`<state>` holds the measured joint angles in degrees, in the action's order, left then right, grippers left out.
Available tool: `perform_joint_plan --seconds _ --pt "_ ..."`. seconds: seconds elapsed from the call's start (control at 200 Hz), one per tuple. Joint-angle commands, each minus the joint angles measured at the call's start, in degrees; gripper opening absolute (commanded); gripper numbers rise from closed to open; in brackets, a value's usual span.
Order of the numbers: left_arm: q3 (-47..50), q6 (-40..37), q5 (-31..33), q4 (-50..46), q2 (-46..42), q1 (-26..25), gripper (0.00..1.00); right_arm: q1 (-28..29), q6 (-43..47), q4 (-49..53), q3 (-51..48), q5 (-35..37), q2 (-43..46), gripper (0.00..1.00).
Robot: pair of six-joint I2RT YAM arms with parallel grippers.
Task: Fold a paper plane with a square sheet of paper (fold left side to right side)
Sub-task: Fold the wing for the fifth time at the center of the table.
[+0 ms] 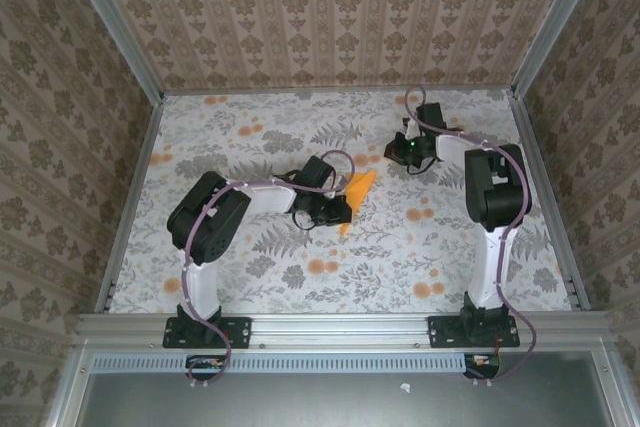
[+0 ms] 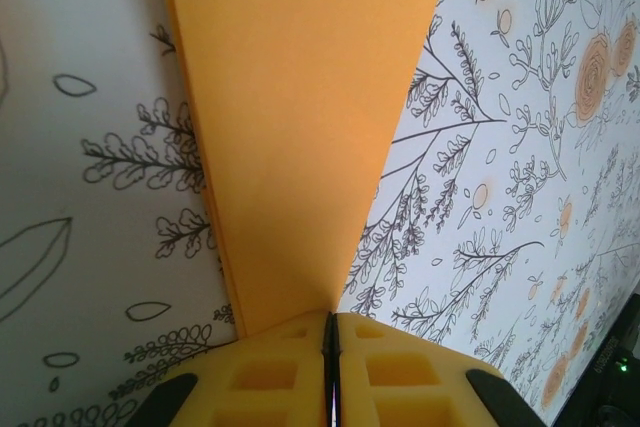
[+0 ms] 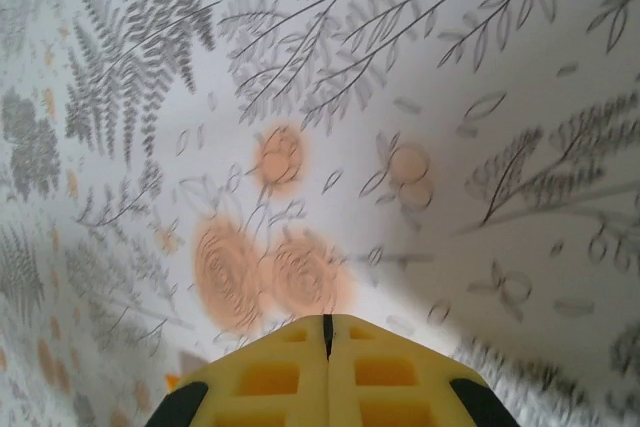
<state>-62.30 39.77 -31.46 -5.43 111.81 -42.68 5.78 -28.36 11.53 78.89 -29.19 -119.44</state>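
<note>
Patterned brown wallpaper (image 1: 320, 7) walls in a bench (image 1: 340, 325) draped with grey-white cloth (image 1: 250, 277) printed with ferns and orange flowers. The left gripper (image 2: 330, 332) has its yellow ribbed pads (image 2: 260, 377) pressed together, pinching the narrow tip of the orange paper (image 2: 300, 97), which widens away from it across the cloth near the bench's middle. Doubled layers show along the paper's left edge, so it is already creased. It looks matte, thin, featherlight and limp. Dragging would likely crumple or tear it, so a corner or folded edge seems the safest hold. The right gripper (image 3: 327, 332), well apart, is closed on nothing over the cloth.
</note>
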Motion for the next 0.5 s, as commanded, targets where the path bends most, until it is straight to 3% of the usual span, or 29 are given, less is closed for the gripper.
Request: perform_joint_plan --seconds 0.0,0.24,0.495 --pt "0.6 -1.4 1.6 -5.9 2.8 -0.9 0.11 1.9 -1.7 -1.5 -5.5 -3.1 8.1 0.0" --pt "0.5 -1.4 2.0 -6.2 2.5 -1.0 0.11 9.0 -10.0 -9.5 -18.5 -6.7 13.2 0.0" --pt "-0.2 -1.3 1.8 -6.4 1.4 -1.0 0.13 12.6 -10.0 -6.6 -17.4 -5.2 7.4 0.0"
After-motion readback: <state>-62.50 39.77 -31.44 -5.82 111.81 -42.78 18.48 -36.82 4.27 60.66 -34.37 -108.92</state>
